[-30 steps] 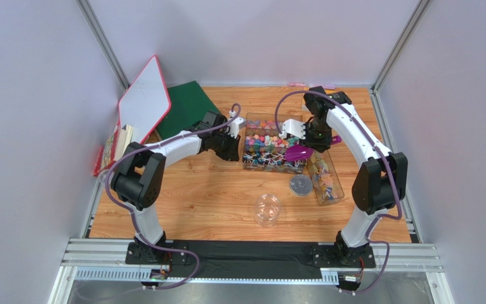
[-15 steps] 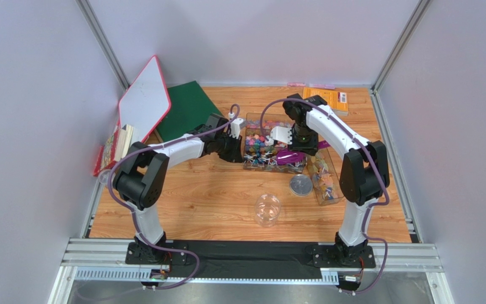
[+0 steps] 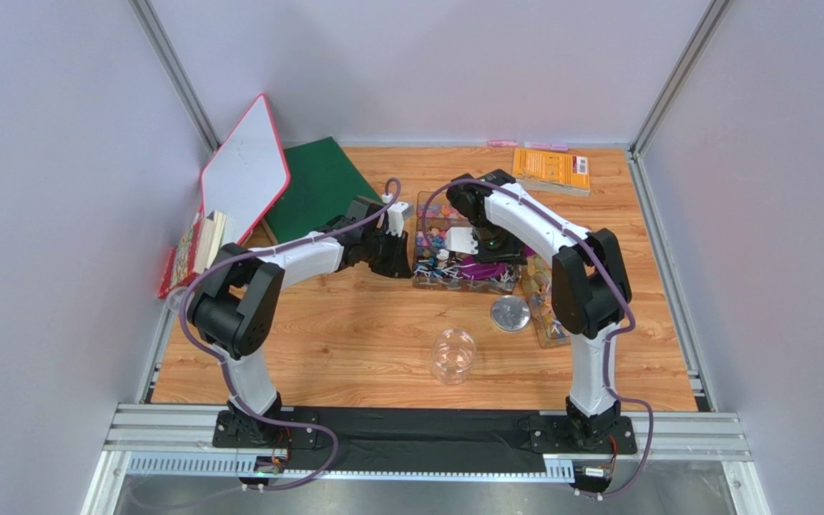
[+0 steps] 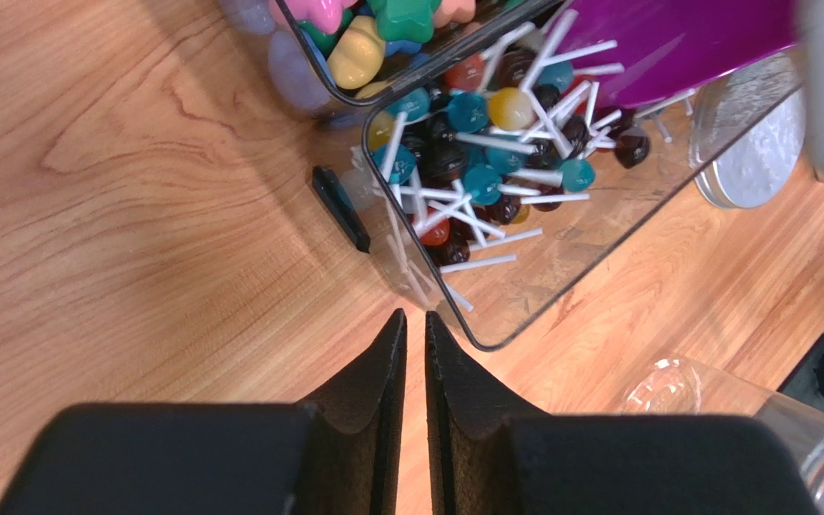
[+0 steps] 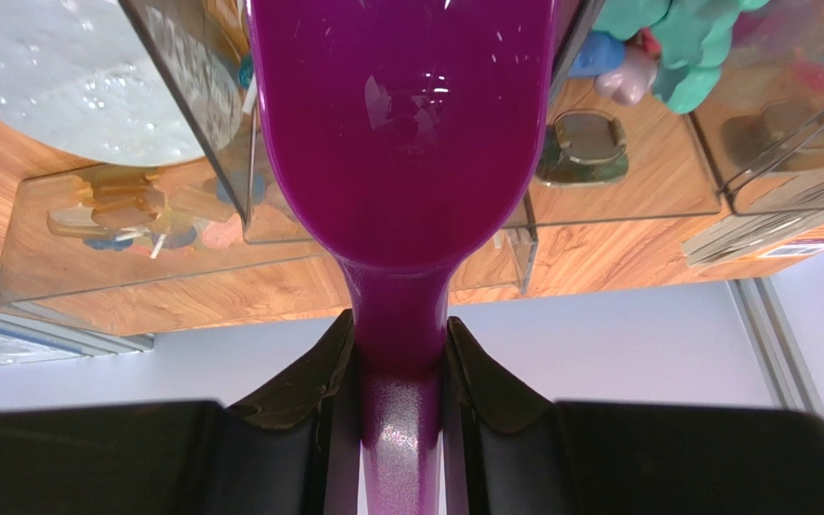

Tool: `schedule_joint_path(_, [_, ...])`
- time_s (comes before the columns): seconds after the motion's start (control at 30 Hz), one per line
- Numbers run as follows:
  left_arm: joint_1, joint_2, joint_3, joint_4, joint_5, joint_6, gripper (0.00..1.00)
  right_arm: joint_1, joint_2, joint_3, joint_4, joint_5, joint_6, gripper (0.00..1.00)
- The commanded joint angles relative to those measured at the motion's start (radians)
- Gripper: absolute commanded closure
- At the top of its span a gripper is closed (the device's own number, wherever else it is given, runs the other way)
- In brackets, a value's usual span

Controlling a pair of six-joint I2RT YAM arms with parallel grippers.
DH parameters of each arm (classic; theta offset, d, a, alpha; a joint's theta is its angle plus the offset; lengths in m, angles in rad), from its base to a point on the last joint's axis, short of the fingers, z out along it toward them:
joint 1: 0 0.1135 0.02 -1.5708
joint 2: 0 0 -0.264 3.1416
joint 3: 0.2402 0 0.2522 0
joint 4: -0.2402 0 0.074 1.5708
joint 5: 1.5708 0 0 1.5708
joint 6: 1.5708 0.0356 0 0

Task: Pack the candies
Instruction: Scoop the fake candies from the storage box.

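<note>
Purple scoop (image 5: pixel 400 140) clamped by its handle in your right pincer (image 5: pixel 400 370) | has swung leftward into the tray (image 4: pixel 551 284) | candies (image 4: pixel 470 172) lie just ahead, under its bowl | left pincer (image 4: pixel 414 322) nearly closed, empty, beside tray | scooping looks due next

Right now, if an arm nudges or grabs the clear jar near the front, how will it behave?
The clear jar stands upright and looks empty and thin-walled, so it is probably light: a nudge would likely slide or tip it. It is round, so once tipped it may roll. Its lid lies apart, so the open mouth might flex under a squeeze.
</note>
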Motion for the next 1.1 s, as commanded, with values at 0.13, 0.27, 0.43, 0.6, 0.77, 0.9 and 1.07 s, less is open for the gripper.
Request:
schedule_joint_path(0.13, [-0.022,-0.092,-0.015,0.095,0.068,-0.044,0.82,0.061,0.073,0.092,-0.296,0.091,0.126,1.00])
schedule_joint_path(0.27, [-0.022,-0.109,-0.029,0.097,0.067,-0.047,0.82,0.080,0.124,0.160,-0.296,0.088,0.164,1.00])
schedule_joint_path(0.43, [-0.016,-0.133,-0.045,0.091,0.056,-0.035,0.82,0.112,0.182,0.221,-0.296,0.063,0.196,1.00])
schedule_joint_path(0.6, [-0.003,-0.147,-0.053,0.080,0.042,-0.019,0.82,0.124,0.229,0.261,-0.296,0.005,0.230,1.00])
schedule_joint_path(0.77, [0.015,-0.172,-0.050,0.031,0.034,0.007,0.82,0.123,0.252,0.283,-0.294,-0.084,0.250,1.00])
schedule_joint_path(0.9, [0.038,-0.219,-0.048,-0.040,0.025,0.059,0.82,0.123,0.280,0.310,-0.294,-0.152,0.256,1.00])
schedule_joint_path(1.07, [0.061,-0.267,-0.068,-0.106,0.004,0.116,0.82,0.121,0.305,0.324,-0.294,-0.216,0.258,1.00])
